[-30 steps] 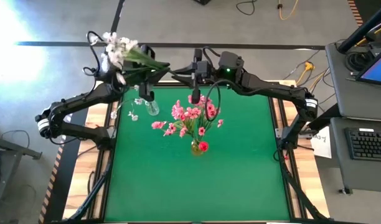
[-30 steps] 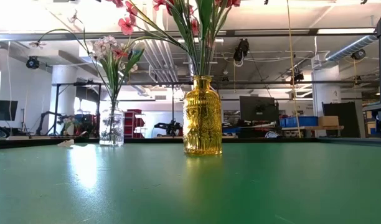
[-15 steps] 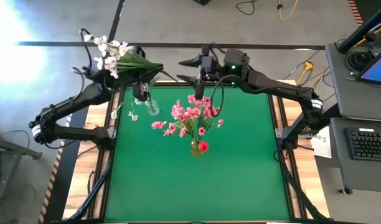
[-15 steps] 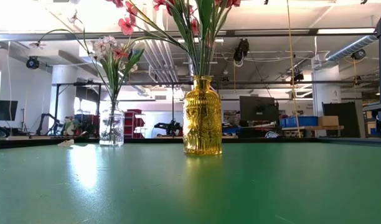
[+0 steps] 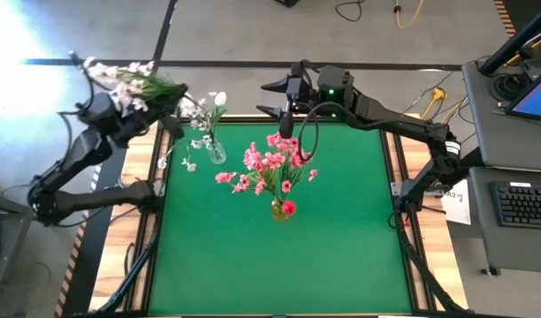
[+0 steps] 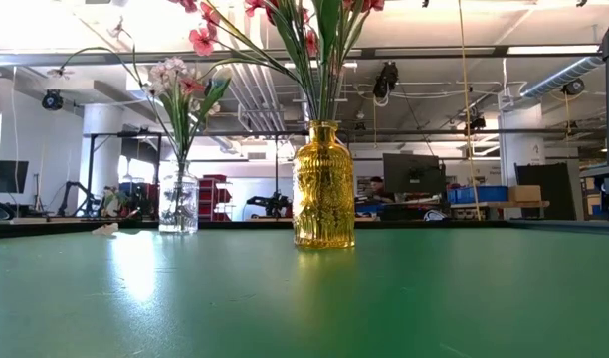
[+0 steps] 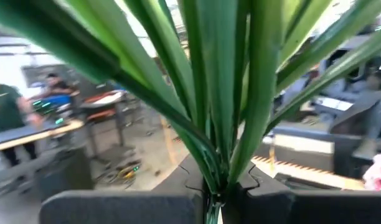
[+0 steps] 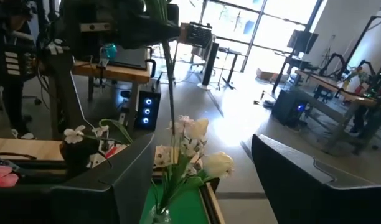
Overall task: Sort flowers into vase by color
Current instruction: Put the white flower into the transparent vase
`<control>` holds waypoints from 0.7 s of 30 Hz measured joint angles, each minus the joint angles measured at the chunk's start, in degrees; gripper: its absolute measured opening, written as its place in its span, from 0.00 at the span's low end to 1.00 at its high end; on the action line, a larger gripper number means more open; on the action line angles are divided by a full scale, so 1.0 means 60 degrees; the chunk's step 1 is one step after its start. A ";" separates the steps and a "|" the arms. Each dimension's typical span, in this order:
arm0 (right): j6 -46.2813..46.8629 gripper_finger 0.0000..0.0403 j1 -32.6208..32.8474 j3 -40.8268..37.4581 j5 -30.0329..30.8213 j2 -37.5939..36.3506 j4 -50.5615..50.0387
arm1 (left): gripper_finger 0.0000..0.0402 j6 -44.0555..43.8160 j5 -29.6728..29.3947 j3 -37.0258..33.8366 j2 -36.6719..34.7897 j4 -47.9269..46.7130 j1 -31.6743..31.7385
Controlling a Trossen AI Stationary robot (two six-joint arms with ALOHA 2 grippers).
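My left gripper (image 5: 129, 108) is past the table's far left corner, shut on a spray of small white blossoms (image 5: 120, 72) with long green leaves (image 7: 203, 93). A clear vase (image 5: 216, 154) near the far left of the green table holds a white tulip (image 8: 216, 164) and white blossoms (image 5: 200, 115). The yellow vase (image 6: 322, 189) in the table's middle holds pink blossom sprays (image 5: 272, 166) and a red flower (image 5: 289, 208). My right gripper (image 5: 275, 99) hangs open over the table's far edge, with nothing between its fingers. My left gripper pinches the white spray's bunched green stems (image 7: 216, 177) between its two fingers, at the stems' lower end. The leaves fan out from the fingers. The spray is lifted clear of the table and the vases, and its blossoms point toward the far left.
The table's near half (image 5: 279, 265) is bare green mat. A desk with a keyboard (image 5: 522, 203) stands to the right of the table. Cables lie on the floor behind the far edge (image 5: 377, 11). Workbenches and people show in the room beyond.
My left gripper has swung toward the table's left, out past its edge, carrying the white spray away from the clear vase, whose flowers now show. My right gripper has opened and drawn back toward the far edge.
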 joint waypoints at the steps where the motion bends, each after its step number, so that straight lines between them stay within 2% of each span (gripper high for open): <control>1: -0.0004 0.65 -0.0007 0.0000 0.0000 0.0000 -0.0001 | 0.00 0.0001 -0.0234 0.0000 -0.0192 -0.0274 0.0000; 5: -0.0022 0.64 0.0004 0.0000 -0.0004 0.0000 -0.0030 | 0.00 -0.0004 -0.0837 0.0000 -0.0771 -0.1055 0.0000; 12: -0.0132 0.65 0.0004 0.0000 -0.0004 0.0000 -0.0192 | 0.00 -0.0402 -0.0342 0.0279 -0.1182 -0.1490 -0.0004; 21: -0.0189 0.65 0.0004 -0.0004 -0.0004 0.0000 -0.0471 | 0.00 -0.1283 -0.0554 0.1713 -0.1117 -0.4613 -0.0007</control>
